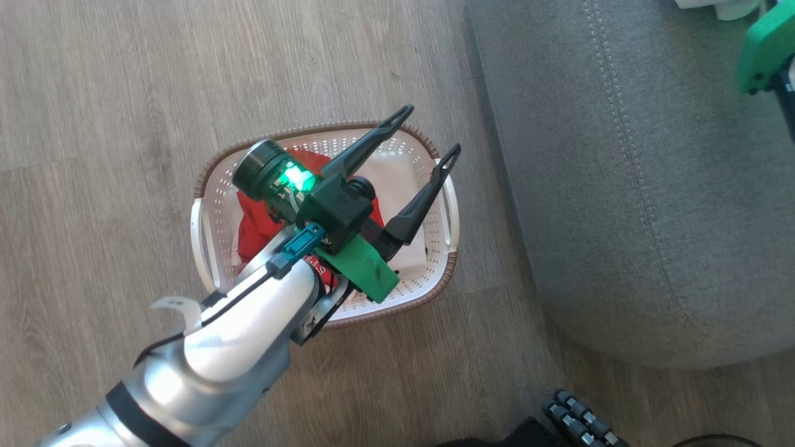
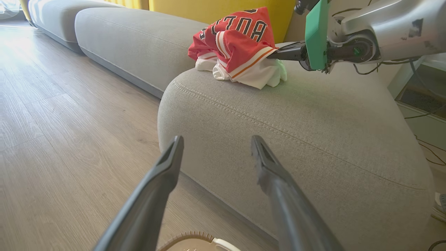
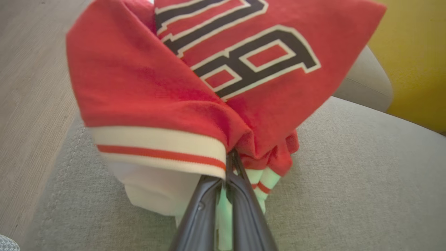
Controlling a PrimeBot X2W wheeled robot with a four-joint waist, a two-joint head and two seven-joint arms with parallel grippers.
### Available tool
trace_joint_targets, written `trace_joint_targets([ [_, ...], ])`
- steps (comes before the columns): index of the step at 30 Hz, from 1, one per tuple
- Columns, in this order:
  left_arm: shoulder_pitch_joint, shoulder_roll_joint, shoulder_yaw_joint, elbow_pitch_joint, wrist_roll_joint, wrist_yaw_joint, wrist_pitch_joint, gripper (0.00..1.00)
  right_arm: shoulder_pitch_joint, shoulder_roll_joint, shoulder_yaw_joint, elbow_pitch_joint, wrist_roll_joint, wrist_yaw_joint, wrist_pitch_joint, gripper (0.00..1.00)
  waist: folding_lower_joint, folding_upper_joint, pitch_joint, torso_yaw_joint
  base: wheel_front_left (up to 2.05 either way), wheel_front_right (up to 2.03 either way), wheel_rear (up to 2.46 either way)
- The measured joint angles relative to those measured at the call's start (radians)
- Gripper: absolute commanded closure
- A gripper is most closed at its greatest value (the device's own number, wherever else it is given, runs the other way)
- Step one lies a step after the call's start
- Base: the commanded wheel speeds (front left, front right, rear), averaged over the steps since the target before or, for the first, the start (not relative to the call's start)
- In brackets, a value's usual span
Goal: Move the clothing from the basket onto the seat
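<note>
Where the wooden floor [image 1: 112, 93] runs along the left, the basket [image 1: 214, 211] stands on it, white and perforated with a brown woven rim. Red clothing [image 1: 254, 230] lies bunched in its left half, and a white cloth [image 1: 397, 177] lies toward its right side. My left fingers [image 1: 366, 146] hang above the basket, spread wide with nothing between them. Their tips sit over the far right part of the rim and point toward the seat [image 1: 652, 186]. In my left wrist view these two fingers frame the seat's rounded edge, with a bit of the basket's rim below them. The grey seat rises from the floor just beside the basket, to its right, with a line of pale stitching running along its top. Further right on that cushion, my right fingers [image 3: 244, 209] are pressed together on a red jersey [image 3: 146, 94] with white trim and black lettering, pinching its folds near the hem. The jersey sits bundled near the stitched edge, and its lower white folds touch the seat.
</note>
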Motion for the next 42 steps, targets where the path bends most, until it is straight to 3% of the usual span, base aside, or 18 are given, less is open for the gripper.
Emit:
trace_joint_targets([
  [2, 0.0, 0.002, 0.0, 0.0, 0.0, 0.001, 0.0, 0.0, 0.0, -0.009, -0.019, 0.001, -0.018, 0.0, -0.001, 0.99, 0.0, 0.0, 0.0, 0.002, 0.0, 0.0, 0.0],
  [6, 0.0, 0.003, -0.001, 0.0, 0.0, 0.002, 0.0, 0.0, 0.001, -0.03, -0.07, 0.003, -0.058, 0.0, -0.005, 0.6, 0.0, 0.0, -0.004, 0.003, 0.0, 0.0, 0.0],
  [8, 0.001, 0.003, -0.002, 0.0, -0.001, 0.002, 0.0, 0.0, 0.004, -0.03, -0.09, 0.0, -0.073, 0.0, -0.005, 0.0, 0.0, 0.0, -0.009, 0.002, 0.0, 0.0, 0.0],
  [19, 0.03, 0.008, 0.0, 0.029, -0.042, 0.012, -0.027, 0.0, 0.153, 0.006, -0.135, -0.148, -0.104, 0.0, -0.005, 0.0, 0.0, 0.0, -0.084, -0.015, 0.0, 0.0, 0.0],
  [26, 0.107, 0.008, 0.014, 0.053, -0.09, 0.037, -0.058, 0.0, 0.292, 0.013, -0.128, -0.297, -0.037, 0.0, -0.005, 0.0, 0.0, 0.0, -0.17, -0.029, 0.0, 0.0, 0.0],
  [35, 0.205, 0.011, 0.086, 0.074, -0.152, 0.087, -0.106, 0.0, 0.401, -0.012, -0.113, -0.47, 0.017, 0.0, -0.005, 0.0, 0.0, 0.0001, -0.282, -0.016, 0.0, 0.0, 0.0],
  [42, 0.31, 0.025, 0.169, 0.081, -0.194, 0.126, -0.121, 0.0, 0.486, 0.018, -0.088, -0.569, 0.044, 0.0, -0.005, 0.0, -0.0001, 0.0001, -0.378, 0.031, 0.0, 0.0, 0.0],
])
